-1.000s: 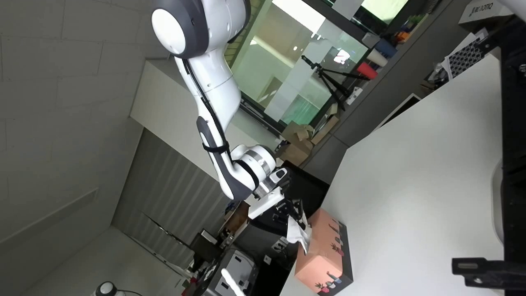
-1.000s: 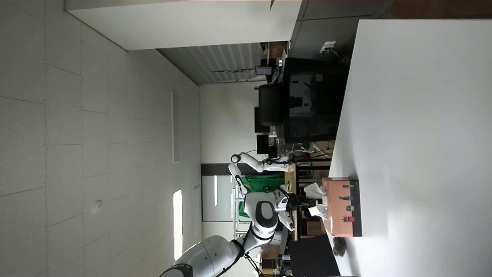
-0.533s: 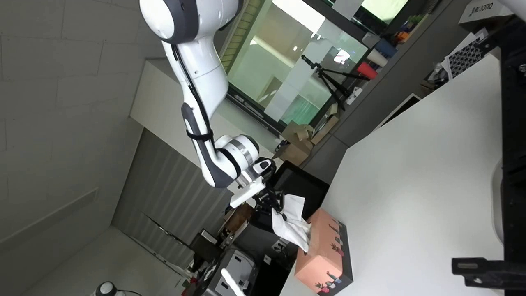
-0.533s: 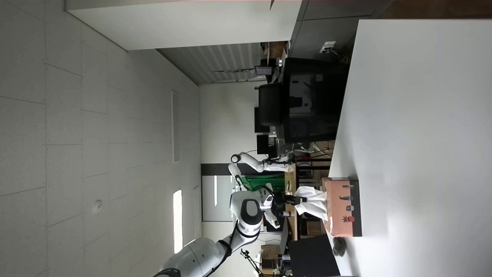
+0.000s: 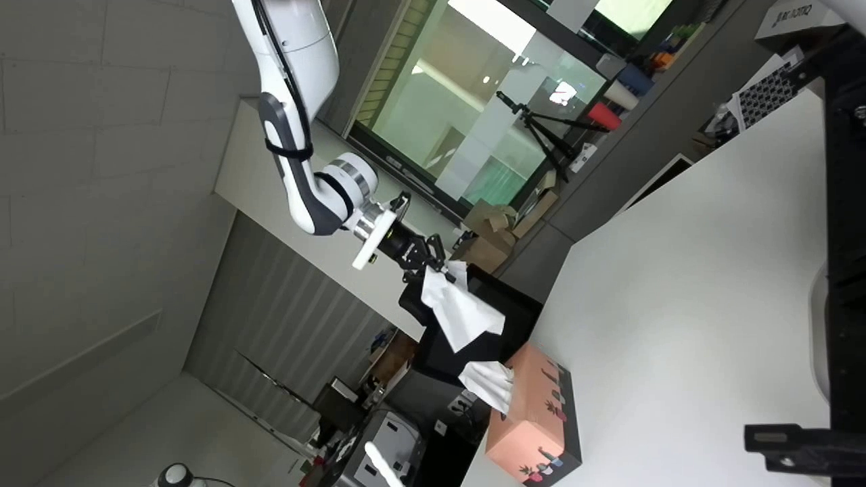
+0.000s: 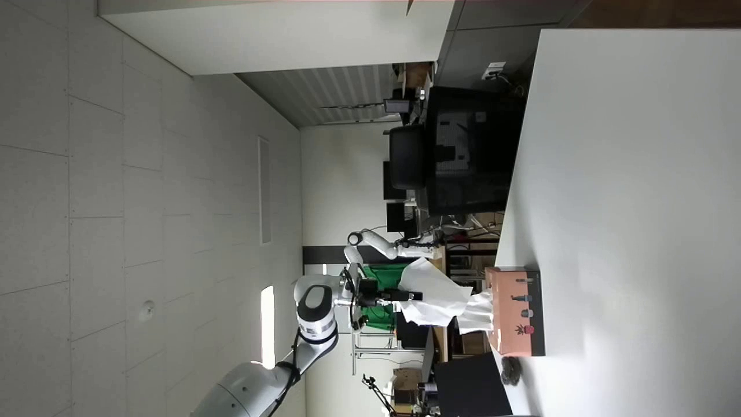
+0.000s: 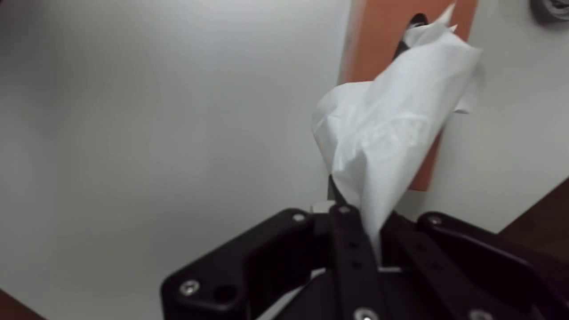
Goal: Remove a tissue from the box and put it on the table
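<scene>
My gripper (image 5: pixel 443 270) is shut on a white crumpled tissue (image 5: pixel 460 311), which hangs down from the fingertips in the air above the box. In an exterior view the gripper (image 6: pixel 412 296) holds the tissue (image 6: pixel 437 295) on the box's slot side. In the wrist view the tissue (image 7: pixel 395 120) is pinched between the fingers (image 7: pixel 366 218) and covers part of the box (image 7: pixel 375 44). The salmon-pink box (image 5: pixel 531 412) stands on the white table (image 5: pixel 676 291); it also shows in an exterior view (image 6: pixel 508 313). Another white tissue (image 5: pixel 488 384) sticks out of its slot.
A dark fuzzy object (image 6: pixel 511 370) lies on the table beside the box. A black bracket (image 5: pixel 798 443) juts over the table near a black rail (image 5: pixel 846 270). A large black piece of equipment (image 6: pixel 474 150) stands beyond the table edge.
My gripper has risen away from the box, drawing the tissue up and out of the slot. A further tissue now stands in the slot. The box has not moved.
</scene>
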`<move>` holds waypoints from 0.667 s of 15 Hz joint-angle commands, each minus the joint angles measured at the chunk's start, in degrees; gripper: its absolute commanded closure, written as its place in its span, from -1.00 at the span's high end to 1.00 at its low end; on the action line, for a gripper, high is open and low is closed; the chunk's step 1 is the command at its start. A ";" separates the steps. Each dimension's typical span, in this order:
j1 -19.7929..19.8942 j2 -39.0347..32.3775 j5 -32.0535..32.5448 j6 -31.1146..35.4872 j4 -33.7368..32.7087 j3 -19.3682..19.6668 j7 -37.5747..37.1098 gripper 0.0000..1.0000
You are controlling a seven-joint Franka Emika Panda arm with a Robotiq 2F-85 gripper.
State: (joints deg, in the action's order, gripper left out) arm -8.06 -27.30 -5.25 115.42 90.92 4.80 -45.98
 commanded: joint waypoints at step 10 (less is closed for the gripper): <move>6.67 -15.60 19.14 -11.35 -2.20 5.31 6.03 -1.00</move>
State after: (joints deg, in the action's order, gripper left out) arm -1.15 -37.12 12.79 101.95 90.10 10.40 -40.41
